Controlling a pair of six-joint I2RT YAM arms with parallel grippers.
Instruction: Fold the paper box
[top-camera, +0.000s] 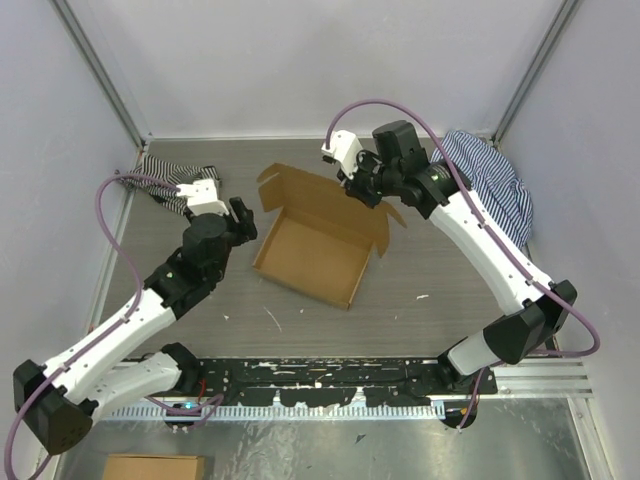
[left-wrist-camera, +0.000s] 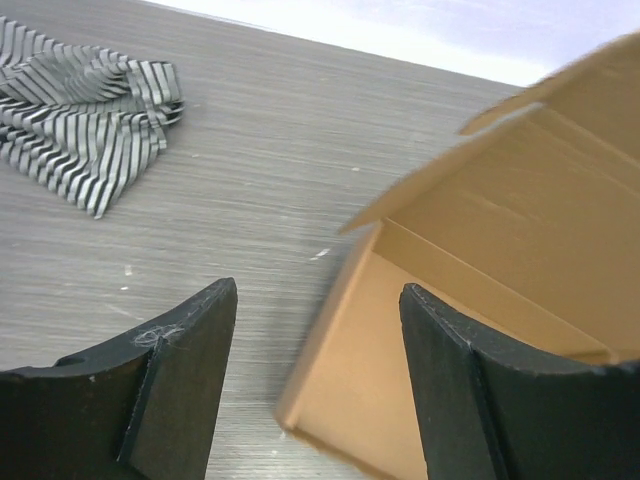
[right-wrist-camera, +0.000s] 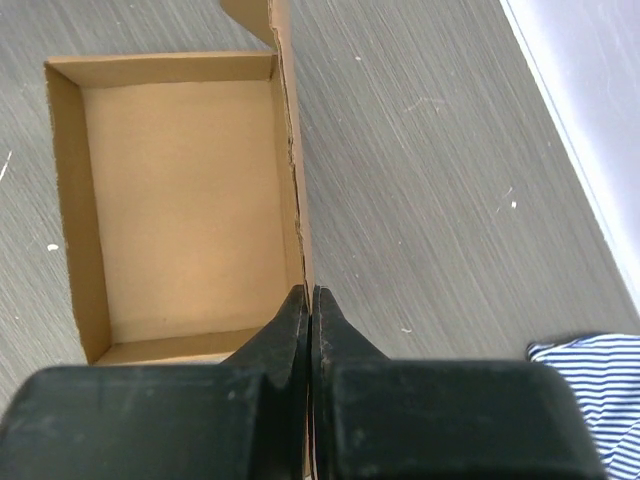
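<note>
I see the brown cardboard paper box (top-camera: 310, 255) mid-way across the grey wood-grain table (top-camera: 440, 270), its tray formed. My right gripper (right-wrist-camera: 310, 296) is pinched tight on its upright rear flap. My left gripper (left-wrist-camera: 318, 292) stands wide, holding nothing, just beside the box's left wall. A black-and-white striped cloth (top-camera: 160, 178) lies far left and a blue-striped cloth (top-camera: 497, 185) far right, both apart from the box.

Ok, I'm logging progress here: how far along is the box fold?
Done: the paper box already has its tray walls standing. In hand: the right gripper is shut on the edge of the raised lid panel; the left gripper is open beside the tray, holding nothing. Left: closing the lid over the tray and tucking its flaps.
</note>
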